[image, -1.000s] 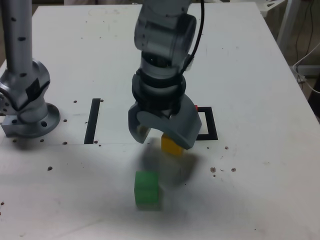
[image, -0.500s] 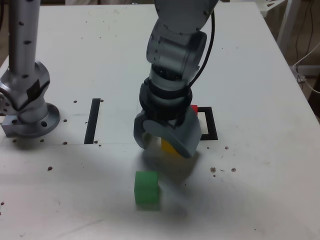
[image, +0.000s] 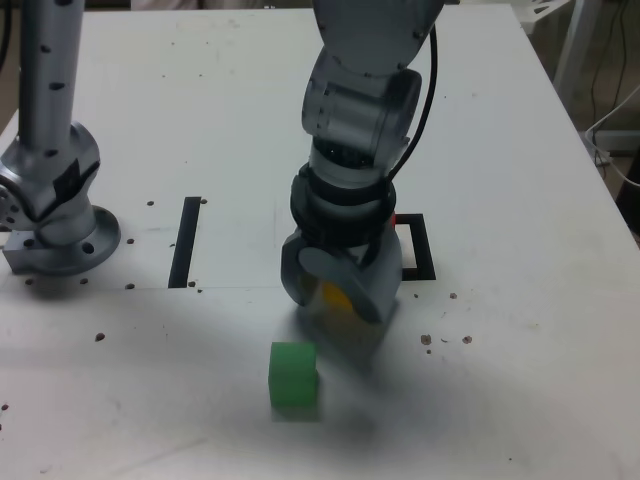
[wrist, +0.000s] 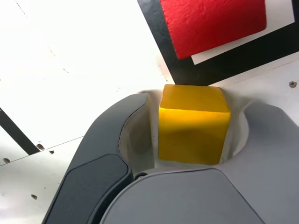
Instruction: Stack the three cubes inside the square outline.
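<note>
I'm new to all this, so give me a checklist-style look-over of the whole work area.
Surface: white table, dark specks and holes, a black tape strip
Red cube: at the square outline, overlapping its tape in the wrist view
Yellow cube: outside the outline, between the jaws
Green cube: apart from the others
Clutter: nothing seen
Gripper: around the yellow cube, gaps visible, not clamped
Cables: black one along the arm; pale one beyond the table
Surroundings: second arm-like machine, exterior view's left
</note>
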